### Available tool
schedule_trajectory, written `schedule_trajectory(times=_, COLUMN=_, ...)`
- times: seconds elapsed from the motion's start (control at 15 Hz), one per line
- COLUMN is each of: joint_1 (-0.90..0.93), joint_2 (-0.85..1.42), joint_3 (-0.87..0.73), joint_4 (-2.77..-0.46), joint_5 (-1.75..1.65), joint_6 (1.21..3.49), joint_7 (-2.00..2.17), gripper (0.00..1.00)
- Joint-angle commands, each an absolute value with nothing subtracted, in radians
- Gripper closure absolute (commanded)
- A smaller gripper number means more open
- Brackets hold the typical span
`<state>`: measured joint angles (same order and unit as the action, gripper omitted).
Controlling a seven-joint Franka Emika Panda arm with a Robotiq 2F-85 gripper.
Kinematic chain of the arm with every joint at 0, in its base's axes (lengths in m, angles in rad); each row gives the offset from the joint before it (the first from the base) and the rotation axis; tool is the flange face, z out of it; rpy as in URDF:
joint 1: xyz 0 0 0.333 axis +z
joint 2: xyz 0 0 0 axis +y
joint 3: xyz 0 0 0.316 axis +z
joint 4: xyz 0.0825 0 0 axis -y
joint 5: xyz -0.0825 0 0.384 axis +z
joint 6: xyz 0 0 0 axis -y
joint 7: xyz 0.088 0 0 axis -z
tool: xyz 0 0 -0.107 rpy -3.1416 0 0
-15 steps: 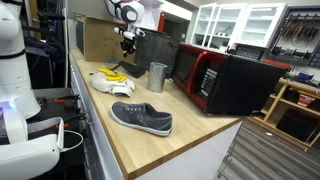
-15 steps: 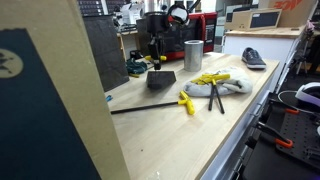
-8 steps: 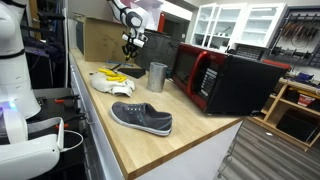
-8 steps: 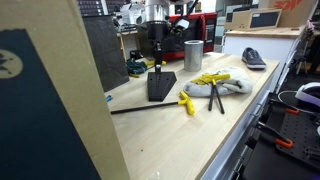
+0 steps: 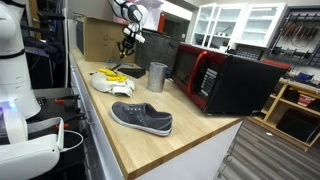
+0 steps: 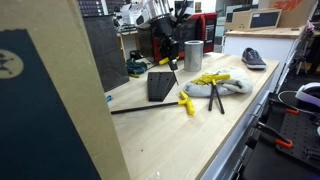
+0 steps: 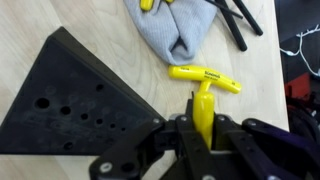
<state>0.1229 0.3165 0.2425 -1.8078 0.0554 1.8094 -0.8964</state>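
In the wrist view my gripper (image 7: 203, 124) is shut on a yellow-handled tool (image 7: 203, 110), its handle wedged between the jaws. Below it on the wooden bench lies another yellow T-handle tool (image 7: 215, 76). To the left of that is a black wedge-shaped block with several holes (image 7: 70, 100). In both exterior views the gripper (image 6: 165, 62) (image 5: 126, 44) hangs above the block (image 6: 160, 85), clear of it, with the yellow tool (image 6: 163, 61) tilted in its grip.
A grey cloth (image 7: 180, 30) with black-shafted, yellow-handled tools (image 7: 236, 22) on it lies beyond the block. A metal cup (image 5: 157, 76), a grey shoe (image 5: 141, 117) and a red-and-black microwave (image 5: 225, 80) stand further along the bench. A dark cabinet (image 6: 105, 50) is behind.
The gripper has moved sideways and turned, still holding the yellow-handled tool. The block has tipped over; the other things have stayed put.
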Motion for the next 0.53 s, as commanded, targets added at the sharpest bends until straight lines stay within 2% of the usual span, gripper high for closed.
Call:
schedule_trajectory(times=0.0, joint_1=0.150, joint_2=0.245, joint_3=0.237, joint_4=-1.830, joint_5=-0.034, joint_6=1.762, joint_7=-0.907, gripper=0.98)
schedule_trajectory(times=0.47, joint_1=0.127, joint_2=0.105, joint_3=0.230, joint_4=-2.022, joint_5=0.090, joint_6=1.924, joint_7=-0.890, gripper=0.98)
